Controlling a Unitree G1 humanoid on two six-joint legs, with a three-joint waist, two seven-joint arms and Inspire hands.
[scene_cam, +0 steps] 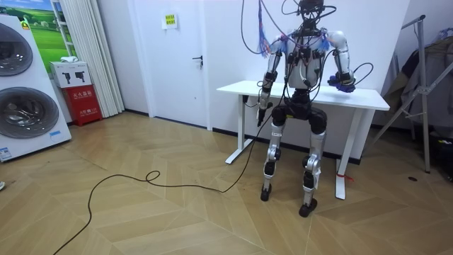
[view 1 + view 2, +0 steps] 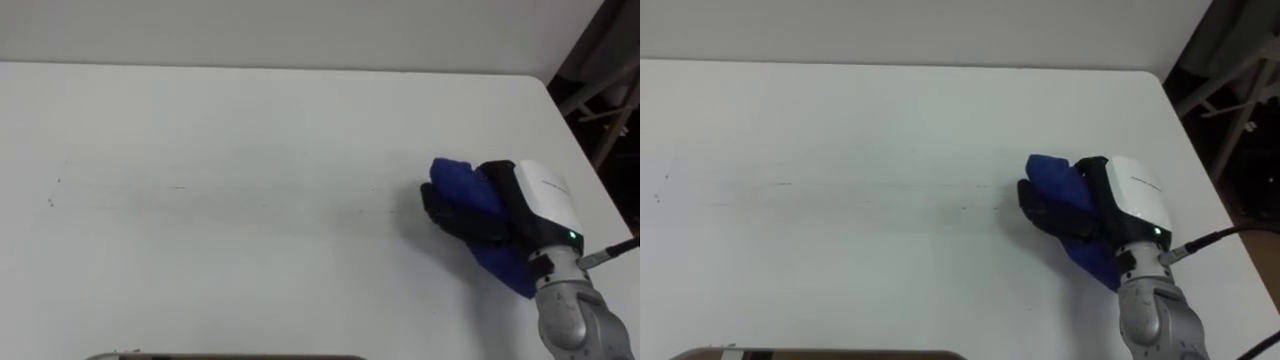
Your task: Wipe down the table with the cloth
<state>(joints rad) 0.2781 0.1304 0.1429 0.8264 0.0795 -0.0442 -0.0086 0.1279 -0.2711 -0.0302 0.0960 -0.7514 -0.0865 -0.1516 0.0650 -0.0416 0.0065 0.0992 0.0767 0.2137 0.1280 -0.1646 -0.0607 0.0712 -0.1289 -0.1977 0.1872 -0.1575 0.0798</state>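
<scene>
White table (image 2: 250, 130) w/ blue cloth (image 2: 458, 182) nr right edge.

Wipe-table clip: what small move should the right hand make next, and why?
Probably slide the right hand, curled round the blue cloth, leftward across the table: a faint dark streak lies on the surface to the cloth's left. The left hand hangs at its side.

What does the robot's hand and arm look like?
The right hand has black fingers and a white back shell with a small green light. Its wrist is rounded and silver-grey, with a thin dark cable attached.
</scene>
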